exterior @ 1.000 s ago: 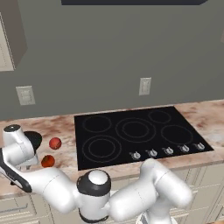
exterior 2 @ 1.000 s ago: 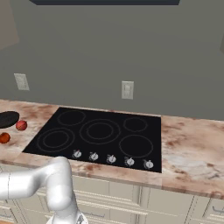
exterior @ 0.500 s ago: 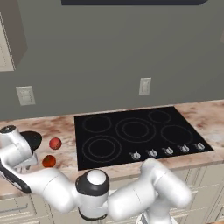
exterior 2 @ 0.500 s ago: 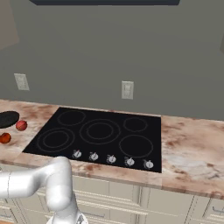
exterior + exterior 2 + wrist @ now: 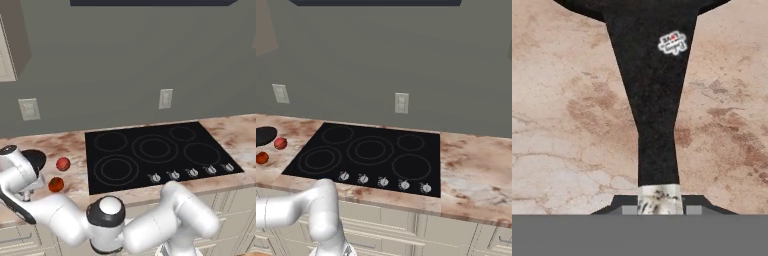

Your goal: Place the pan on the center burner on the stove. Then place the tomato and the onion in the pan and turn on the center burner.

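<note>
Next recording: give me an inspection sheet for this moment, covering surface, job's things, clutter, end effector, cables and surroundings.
Surface: mottled pink-beige stone counter, cream cabinets below.
Stove: black glass cooktop, five ring burners all bare, five silver knobs along the front edge.
Pan: on the counter left of the stove, not yet on a burner; its long dark handle runs toward the hand camera.
Onion: on the counter between pan and stove.
Tomato: on the counter in front of the onion, apart from it.
Clutter: nothing seen.
End effector: shut on the pan handle's silver tip.
Cables: nothing seen.
Surroundings: grey wall with two outlets, dark hood above.
</note>
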Tool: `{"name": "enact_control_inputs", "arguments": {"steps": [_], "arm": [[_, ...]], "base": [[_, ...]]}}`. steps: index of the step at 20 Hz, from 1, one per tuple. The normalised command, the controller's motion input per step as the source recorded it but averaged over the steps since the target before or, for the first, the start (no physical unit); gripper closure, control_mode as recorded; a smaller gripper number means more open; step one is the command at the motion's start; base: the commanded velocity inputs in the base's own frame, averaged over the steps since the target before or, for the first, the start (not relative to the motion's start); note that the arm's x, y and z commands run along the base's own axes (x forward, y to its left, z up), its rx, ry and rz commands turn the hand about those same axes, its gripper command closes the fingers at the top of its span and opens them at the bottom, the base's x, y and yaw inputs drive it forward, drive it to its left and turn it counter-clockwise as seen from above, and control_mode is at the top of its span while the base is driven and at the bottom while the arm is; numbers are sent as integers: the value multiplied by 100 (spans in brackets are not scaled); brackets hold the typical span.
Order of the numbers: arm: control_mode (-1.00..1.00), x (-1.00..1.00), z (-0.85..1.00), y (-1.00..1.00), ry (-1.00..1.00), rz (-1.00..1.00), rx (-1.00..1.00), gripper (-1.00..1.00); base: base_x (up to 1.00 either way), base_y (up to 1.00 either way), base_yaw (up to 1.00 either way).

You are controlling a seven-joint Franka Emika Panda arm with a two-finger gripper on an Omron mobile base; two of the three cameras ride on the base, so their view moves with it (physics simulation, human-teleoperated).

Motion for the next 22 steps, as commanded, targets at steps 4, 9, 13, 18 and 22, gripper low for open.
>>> {"name": "enact_control_inputs", "arguments": {"steps": [4,9,13,18,22], "arm": [[-100,0,-6,-36,-18,0,13,100],[-100,0,3,-33,-17,0,22,100],[-100,0,40,-19,-5,0,30,100],[-100,0,88,-4,0,0,30,100],[-100,0,100,1,11,-10,8,100]], "base": [[0,0,0],[0,0,0],[0,0,0],[0,0,0],[0,0,0]]}}
